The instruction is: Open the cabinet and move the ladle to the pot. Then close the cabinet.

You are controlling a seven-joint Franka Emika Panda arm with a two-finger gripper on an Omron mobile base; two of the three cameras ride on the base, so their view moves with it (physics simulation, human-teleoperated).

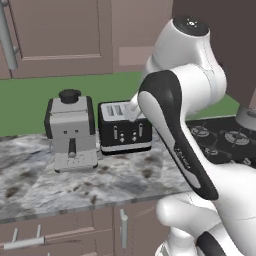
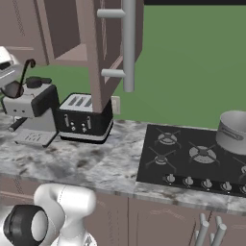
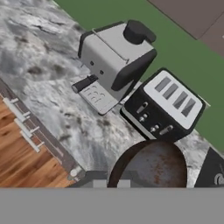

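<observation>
Hand point(image 2: 8, 72) is pressed together on the ladle point(image 2: 22, 74), up and left of the toaster point(image 2: 84, 117), above the coffee machine point(image 2: 31, 108); the hand view has the ladle bowl point(image 3: 151, 164) hanging right over the toaster's near edge; the pot point(image 2: 233, 129) sits far right of the toaster on the cooktop point(image 2: 192, 153); the cabinet point(image 2: 103, 48) door stands open, its edge and bar handle point(image 2: 128, 43) sticking out just above and right of the toaster.

Risks: the carry to the pot has to pass that open door, and a high sweep could clip the ladle on it; a low sweep could hit the toaster or coffee machine; the thin handle may twist or slip in the grip; a drop short of the pot would land it on the bench point(image 2: 72, 158); the door is not yet closed.
</observation>
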